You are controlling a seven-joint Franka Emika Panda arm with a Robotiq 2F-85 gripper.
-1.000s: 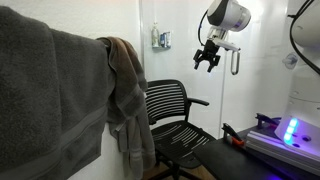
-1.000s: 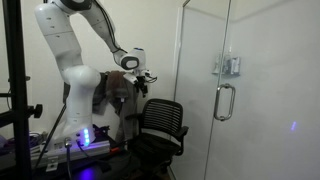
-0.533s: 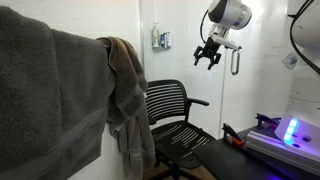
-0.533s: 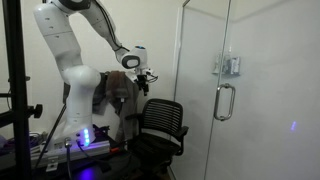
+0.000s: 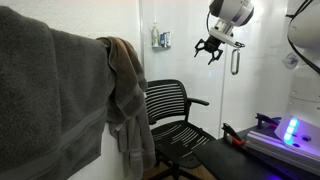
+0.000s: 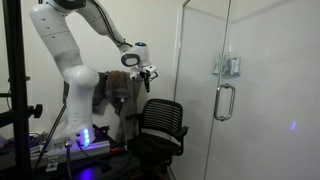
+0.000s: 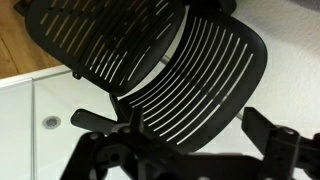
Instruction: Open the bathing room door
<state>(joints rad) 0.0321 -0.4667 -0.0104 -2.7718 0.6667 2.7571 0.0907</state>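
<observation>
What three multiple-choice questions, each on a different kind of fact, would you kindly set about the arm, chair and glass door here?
1. Relative to the door handle, the gripper is:
A. clamped on it
B. apart from it, above the chair
C. below it, on the floor

2. The chair's colour is:
A. white
B. red
C. black

3. The gripper is:
A. open and empty
B. shut on the handle
C. out of every view

Answers:
1 B: the wrist view looks down onto the chair back.
2 C: its mesh and frame are black in all views.
3 A: its fingers are spread with nothing between them.
</observation>
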